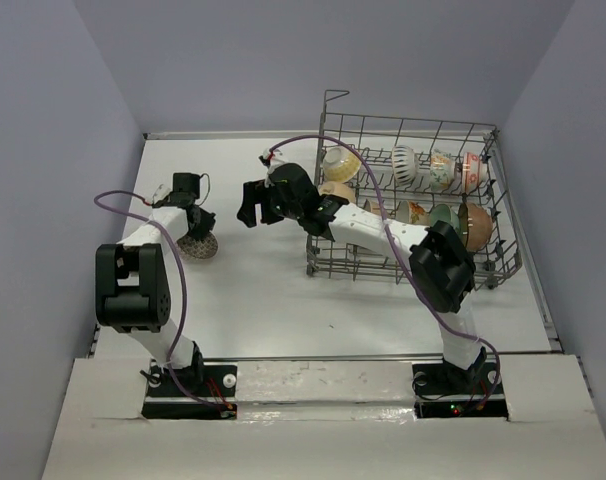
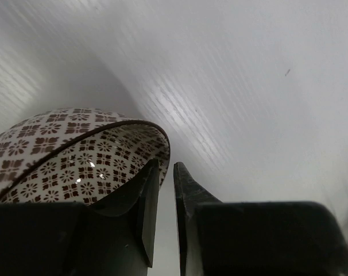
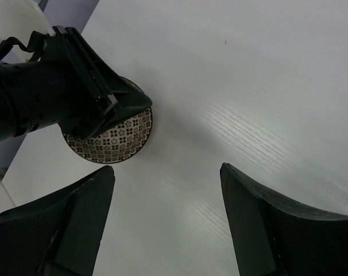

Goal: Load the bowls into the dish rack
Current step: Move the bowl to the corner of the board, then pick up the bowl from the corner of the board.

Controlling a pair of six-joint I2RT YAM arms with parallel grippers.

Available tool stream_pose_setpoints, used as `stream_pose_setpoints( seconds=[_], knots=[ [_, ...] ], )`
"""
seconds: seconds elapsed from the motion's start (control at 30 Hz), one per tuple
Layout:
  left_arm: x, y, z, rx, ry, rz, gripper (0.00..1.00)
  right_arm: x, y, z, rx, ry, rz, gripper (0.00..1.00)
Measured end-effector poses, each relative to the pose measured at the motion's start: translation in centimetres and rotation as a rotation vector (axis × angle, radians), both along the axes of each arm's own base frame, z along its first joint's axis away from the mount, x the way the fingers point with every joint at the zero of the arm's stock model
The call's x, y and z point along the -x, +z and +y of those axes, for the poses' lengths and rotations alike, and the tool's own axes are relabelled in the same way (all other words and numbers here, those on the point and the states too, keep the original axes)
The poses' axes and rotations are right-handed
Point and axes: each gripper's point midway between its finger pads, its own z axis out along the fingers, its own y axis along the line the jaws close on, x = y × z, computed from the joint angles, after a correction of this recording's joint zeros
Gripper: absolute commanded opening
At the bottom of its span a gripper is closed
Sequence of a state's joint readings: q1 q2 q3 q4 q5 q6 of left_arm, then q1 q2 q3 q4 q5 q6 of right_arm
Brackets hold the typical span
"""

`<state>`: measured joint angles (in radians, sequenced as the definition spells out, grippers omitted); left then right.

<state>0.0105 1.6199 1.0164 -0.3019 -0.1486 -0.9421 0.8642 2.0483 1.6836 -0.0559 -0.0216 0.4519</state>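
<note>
The left tool (image 2: 165, 168) is covering the far side of the round cream ceramic bowl with a brown grid pattern (image 2: 76, 155), which is also running off the left wrist view's edge, so its grip is not showing. From above, the right arm (image 1: 368, 230) is hiding part of the grey wire dish rack (image 1: 413, 122), whose bowls (image 1: 438, 170) are appearing small but clear.

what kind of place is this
Likely a robot lab test cell, not a kitchen: bare white table boxed in by plain grey panels, two arms bolted at its near edge, a wire dish rack of bowls, one patterned bowl outside it.
</note>
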Motion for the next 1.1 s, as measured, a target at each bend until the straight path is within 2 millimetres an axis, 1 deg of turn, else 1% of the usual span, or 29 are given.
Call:
stream_pose_setpoints(
  seconds=[0.1,0.17,0.4,0.5,0.67,0.7,0.77,0.87,0.9,0.97,1.07,1.1],
  knots=[
    [-0.5,-0.3,-1.7,0.016,-0.039,0.001,0.26,0.0,-0.2,-0.1,0.007,-0.001,0.001,0.8],
    [-0.5,-0.2,-2.2,0.022,-0.051,0.0,0.26,0.0,-0.3,-0.2,0.011,-0.002,0.002,0.8],
    [-1.3,0.8,-2.1,0.016,-0.046,-0.023,0.27,0.1,-0.6,-0.3,0.021,-0.002,0.007,0.8],
    [-1.2,0.8,-2.0,0.011,-0.046,-0.021,0.27,0.1,-0.6,-0.3,0.021,-0.002,0.008,0.8],
    [-1.2,1.1,-1.7,-0.007,-0.057,-0.016,0.35,0.1,-0.7,-0.4,0.024,-0.001,0.009,0.8],
    [-1.3,1.4,-1.6,-0.015,-0.06,-0.018,0.39,0.1,-0.7,-0.4,0.025,-0.001,0.01,0.8],
    [-1.6,2.6,-1.4,-0.032,-0.066,-0.038,0.45,0.1,-0.7,-0.4,0.025,0.0,0.011,0.8],
    [-2.2,5.2,-1.2,-0.05,-0.072,-0.094,0.49,0.1,-0.7,-0.4,0.026,0.0,0.011,0.8],
    [-2.5,6.3,-1.1,-0.059,-0.075,-0.118,0.52,0.1,-0.7,-0.4,0.026,0.0,0.011,0.8],
    [-3.2,8.9,-0.9,-0.076,-0.074,-0.178,0.54,0.2,-0.8,-0.4,0.026,0.003,0.013,0.8],
    [-3.3,11.2,-0.3,-0.107,-0.059,-0.219,0.56,0.5,-0.8,-0.2,0.023,0.022,0.018,0.8],
    [-3.0,12.0,0.2,-0.129,-0.041,-0.227,0.59,0.8,-0.7,-0.1,0.02,0.037,0.024,0.8]
  ],
)
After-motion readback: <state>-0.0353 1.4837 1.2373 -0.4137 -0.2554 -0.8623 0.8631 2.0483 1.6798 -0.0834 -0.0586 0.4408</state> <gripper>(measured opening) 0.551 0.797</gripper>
